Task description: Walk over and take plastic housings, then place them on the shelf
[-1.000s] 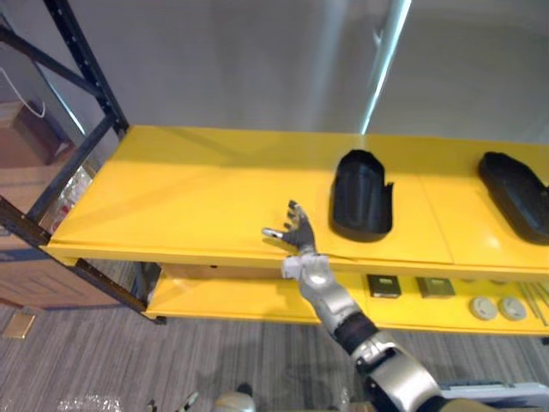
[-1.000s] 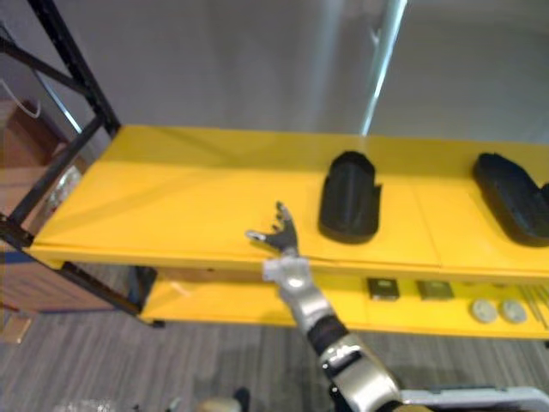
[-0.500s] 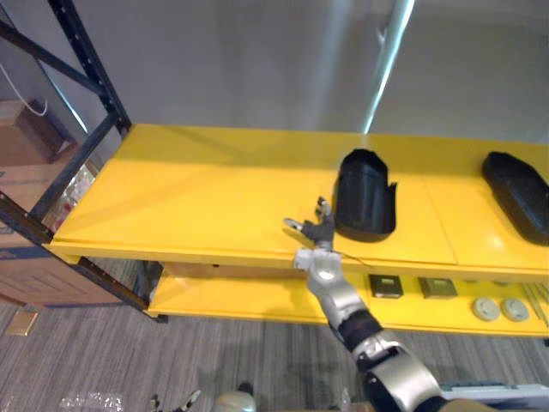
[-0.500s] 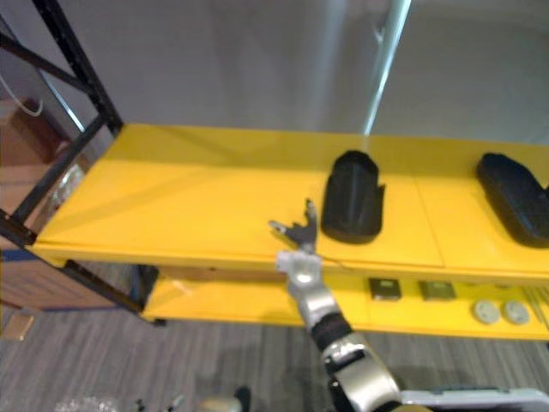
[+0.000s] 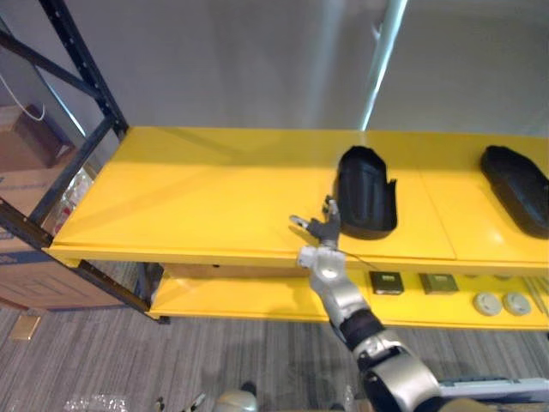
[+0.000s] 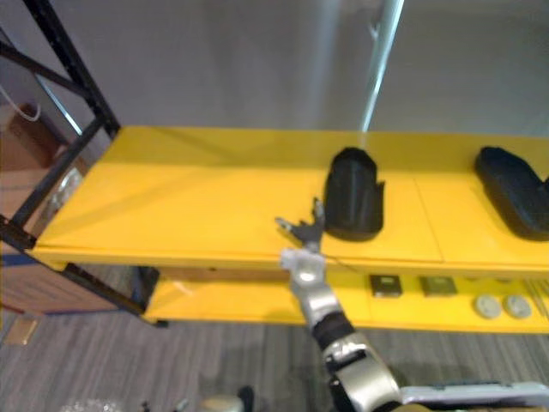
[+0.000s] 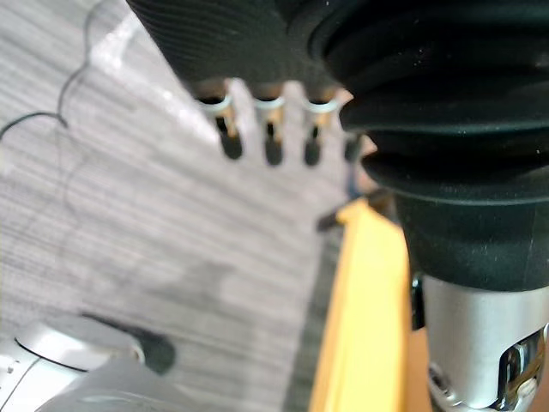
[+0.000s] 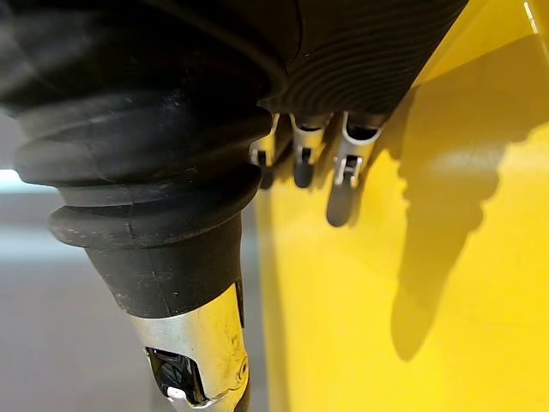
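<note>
My right hand [image 5: 321, 230] sits over the front edge of the yellow shelf [image 5: 197, 193], fingers spread and loose with nothing in them. The tips are just beside the near left corner of a black plastic housing [image 5: 366, 190] lying on the top deck, though I can't quite tell whether they touch it. A second housing [image 5: 515, 187] lies on the same deck well off to the right, small square parts [image 5: 386, 283] rest on the deck below, and my left hand [image 7: 271, 137] hangs over the grey carpet [image 7: 103, 223], fingers straight and empty.
</note>
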Robot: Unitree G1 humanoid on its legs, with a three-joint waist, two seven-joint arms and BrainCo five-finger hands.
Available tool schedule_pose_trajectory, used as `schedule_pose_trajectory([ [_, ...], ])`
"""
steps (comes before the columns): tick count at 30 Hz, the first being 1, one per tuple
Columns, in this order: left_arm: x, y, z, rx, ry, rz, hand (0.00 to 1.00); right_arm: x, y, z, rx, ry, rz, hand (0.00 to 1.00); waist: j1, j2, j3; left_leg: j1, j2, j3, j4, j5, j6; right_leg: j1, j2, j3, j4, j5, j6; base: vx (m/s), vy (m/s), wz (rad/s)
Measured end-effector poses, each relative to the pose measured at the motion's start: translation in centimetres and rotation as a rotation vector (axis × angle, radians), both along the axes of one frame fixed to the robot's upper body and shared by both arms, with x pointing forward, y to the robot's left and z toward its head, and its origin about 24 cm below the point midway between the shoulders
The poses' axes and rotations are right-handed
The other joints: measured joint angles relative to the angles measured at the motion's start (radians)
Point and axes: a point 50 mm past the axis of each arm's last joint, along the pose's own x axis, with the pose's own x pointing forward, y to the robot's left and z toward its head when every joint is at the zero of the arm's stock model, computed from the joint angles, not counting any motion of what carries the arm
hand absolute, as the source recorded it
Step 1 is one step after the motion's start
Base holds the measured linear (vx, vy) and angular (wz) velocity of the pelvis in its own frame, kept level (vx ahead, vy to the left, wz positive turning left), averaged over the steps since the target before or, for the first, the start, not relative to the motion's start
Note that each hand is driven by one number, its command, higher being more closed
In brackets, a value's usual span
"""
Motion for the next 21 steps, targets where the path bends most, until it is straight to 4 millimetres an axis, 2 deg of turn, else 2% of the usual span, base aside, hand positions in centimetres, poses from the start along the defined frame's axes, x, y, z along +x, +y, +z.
schedule_pose_trajectory([
  [2,0.2,-0.1,0.0,-0.002,-0.003,-0.006,0.0,0.1,0.0,0.4,0.007,-0.015,0.0,0.0,-0.009,0.006,0.022,-0.002,-0.001,0.004,0.021,-0.013,0.003,-0.002,-0.005,0.003,0.025,-0.012,0.003,-0.02,0.016,-0.08],
  [6,1.3,-0.3,0.0,-0.008,-0.018,-0.045,0.0,0.4,-0.8,1.8,-0.017,-0.089,-0.014,0.0,-0.016,0.022,0.081,-0.1,0.013,-0.005,0.236,-0.114,0.007,-0.054,-0.022,0.007,0.142,-0.063,-0.003,-0.04,0.046,0.01],
  [8,2.0,-0.2,0.1,-0.023,-0.035,-0.06,0.0,1.0,-1.2,3.0,-0.034,-0.133,-0.02,0.0,-0.018,0.026,0.117,-0.112,0.016,-0.011,0.267,-0.123,0.008,-0.061,-0.025,0.005,0.166,-0.071,-0.002,-0.07,0.016,0.06],
  [12,2.2,-0.1,0.1,-0.032,-0.039,-0.066,0.0,1.7,-1.8,4.3,-0.042,-0.182,-0.036,0.0,-0.025,0.028,0.136,-0.146,0.014,-0.011,0.287,-0.125,0.011,-0.104,-0.037,0.007,0.211,-0.086,-0.005,-0.06,0.003,0.02],
  [16,2.3,-0.3,0.1,-0.032,-0.038,-0.095,0.0,1.7,-2.1,4.3,-0.05,-0.186,-0.039,0.0,-0.035,0.031,0.138,-0.143,0.011,-0.01,0.291,-0.126,0.012,-0.12,-0.049,0.009,0.255,-0.11,-0.006,-0.01,0.0,0.0],
  [21,2.4,-0.5,0.1,-0.048,-0.039,-0.088,0.0,2.0,-2.8,4.7,-0.07,-0.226,0.025,0.0,-0.037,0.048,0.151,-0.14,0.012,-0.011,0.291,-0.125,0.011,-0.133,-0.056,0.01,0.298,-0.138,-0.008,-0.02,-0.022,0.01],
])
